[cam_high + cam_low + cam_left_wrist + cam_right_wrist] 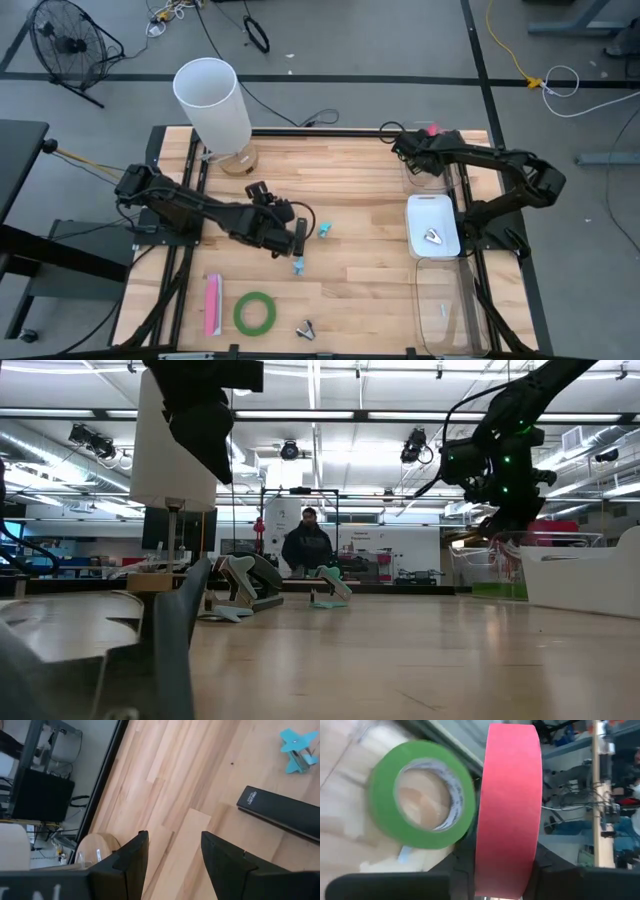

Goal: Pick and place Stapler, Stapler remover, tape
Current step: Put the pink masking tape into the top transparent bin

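tape – two green rolls (255, 312) (422, 794), one red-pink roll (508, 810) clamped in right claw (495, 870), left claw (172, 865) apart

Lying open: bare wood at the table (370, 250) centre. Crowding the near left edge: green tape roll (255, 312), pink stapler (212, 304). Blocking the far left corner: white cylinder (212, 100). Lining the right edge: clear bins (447, 300).

small white print on black stapler (280, 812), unreadable

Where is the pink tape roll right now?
The red-pink tape roll sits clamped in the right gripper, over the table's far right, with a green roll beneath.
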Robot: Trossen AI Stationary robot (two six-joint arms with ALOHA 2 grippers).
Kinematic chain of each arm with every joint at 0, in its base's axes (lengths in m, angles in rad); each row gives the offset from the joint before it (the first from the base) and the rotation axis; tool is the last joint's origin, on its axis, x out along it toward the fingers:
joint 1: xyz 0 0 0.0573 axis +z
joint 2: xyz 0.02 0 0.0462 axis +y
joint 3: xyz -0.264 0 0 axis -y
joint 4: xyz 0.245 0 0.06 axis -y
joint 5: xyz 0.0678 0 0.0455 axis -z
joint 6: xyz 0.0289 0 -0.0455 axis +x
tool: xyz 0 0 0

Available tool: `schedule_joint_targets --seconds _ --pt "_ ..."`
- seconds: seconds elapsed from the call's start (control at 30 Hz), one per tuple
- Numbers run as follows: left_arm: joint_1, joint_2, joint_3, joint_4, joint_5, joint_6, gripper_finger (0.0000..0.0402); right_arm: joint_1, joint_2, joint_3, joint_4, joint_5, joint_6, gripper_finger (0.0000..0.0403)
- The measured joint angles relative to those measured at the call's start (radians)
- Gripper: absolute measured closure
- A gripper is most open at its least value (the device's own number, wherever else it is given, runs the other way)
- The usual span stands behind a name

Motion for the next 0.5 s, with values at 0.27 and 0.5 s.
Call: schedule_joint_targets --seconds 0.27,0.5 --pt "-0.016 0.0 0.0 0.0 -0.014 -0.001 0.0216 -0.021 0.0 0.0 0.008 -0.084 -0.033 0.0186" --pt "-0.015 0.0 0.0 0.0 -0.036 -0.001 0.0216 -0.021 0.0 0.0 0.033 -0.084 -0.033 0.0099"
